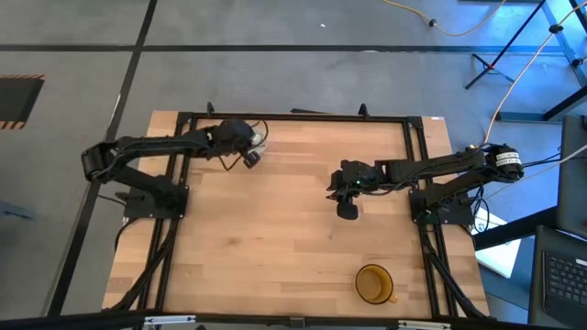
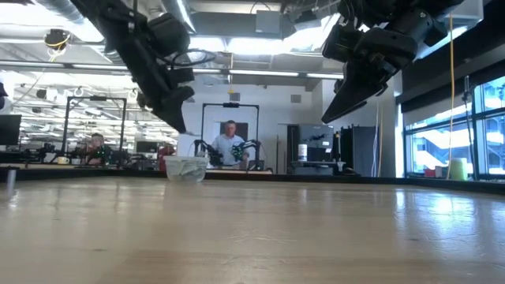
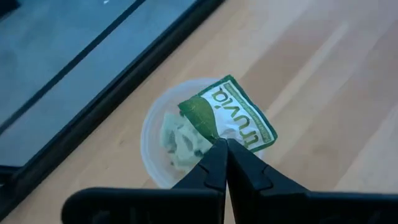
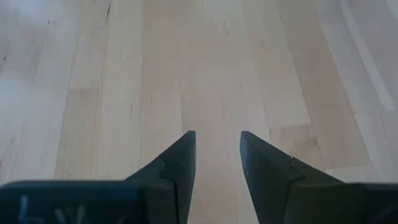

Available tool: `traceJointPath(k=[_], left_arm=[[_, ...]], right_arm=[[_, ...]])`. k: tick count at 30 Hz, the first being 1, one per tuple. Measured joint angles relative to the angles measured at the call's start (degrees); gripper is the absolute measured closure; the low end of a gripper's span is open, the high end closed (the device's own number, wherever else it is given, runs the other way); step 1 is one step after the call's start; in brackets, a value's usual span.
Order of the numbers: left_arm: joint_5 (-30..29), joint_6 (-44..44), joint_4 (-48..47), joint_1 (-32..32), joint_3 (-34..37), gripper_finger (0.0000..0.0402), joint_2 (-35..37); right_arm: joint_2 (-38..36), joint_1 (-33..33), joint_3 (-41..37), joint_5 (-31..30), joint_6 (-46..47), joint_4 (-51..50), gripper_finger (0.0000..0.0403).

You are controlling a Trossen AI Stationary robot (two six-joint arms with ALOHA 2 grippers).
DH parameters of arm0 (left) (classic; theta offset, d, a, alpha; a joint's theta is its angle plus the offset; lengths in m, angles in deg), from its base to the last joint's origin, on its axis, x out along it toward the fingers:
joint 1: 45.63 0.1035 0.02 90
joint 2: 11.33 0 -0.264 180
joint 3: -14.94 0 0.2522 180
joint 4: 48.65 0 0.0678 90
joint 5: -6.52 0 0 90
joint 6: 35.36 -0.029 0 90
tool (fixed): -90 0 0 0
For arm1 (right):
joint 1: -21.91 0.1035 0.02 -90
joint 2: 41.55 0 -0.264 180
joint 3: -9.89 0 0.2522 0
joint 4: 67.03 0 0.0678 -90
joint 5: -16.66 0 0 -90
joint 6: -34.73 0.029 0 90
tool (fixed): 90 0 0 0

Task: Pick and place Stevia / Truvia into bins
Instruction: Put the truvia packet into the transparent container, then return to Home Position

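A green and white Truvia sachet [image 3: 230,115] hangs over a small clear cup [image 3: 149,146], the bin, with my left gripper [image 3: 225,144] shut on it. The cup [image 1: 260,139] stands on its base near the table's far edge, left of centre, and more sachets [image 3: 177,140] lie inside it. In the low view the cup [image 2: 185,168] sits below the left gripper [image 2: 180,125]. My right gripper [image 4: 217,146] is open over bare wood at the table's middle right [image 1: 343,192], with nothing between its fingers. My left gripper pinches the sachet's lower edge [image 3: 219,135] between its two fingertips. The fingers slant down from the table's left side. The sachet sticks out past the fingertips with its printed face showing, lifted clear above the cup's mouth.
An amber cup [image 1: 373,283] stands near the table's front edge, right of centre. A black frame [image 1: 293,117] runs along the table's far and side edges. Bare wood lies between the two arms. People sit at desks in the room beyond the table [image 2: 230,146].
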Motion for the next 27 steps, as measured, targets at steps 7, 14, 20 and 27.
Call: traceJointPath(k=[7,14,20,27], left_arm=[[2.4,-0.15,4.54,4.17,2.15,0.04,-3.34],[2.14,-0.16,6.82,4.32,2.42,0.04,-9.41],[0.79,-0.01,8.03,5.05,2.42,0.0385,-10.86],[1.4,-1.58,7.91,5.04,2.42,0.0328,-6.01]], right_arm=[[0.0,0.0,0.0,-0.01,-0.2,0.0,0.0273],[0.0,0.0,0.0,-0.01,-0.02,0.0,0.0273],[0.0,0.0,0.0,0.01,0.0,-0.02,0.0273],[0.0,0.0,0.0,0.01,0.18,-0.04,0.0273]])
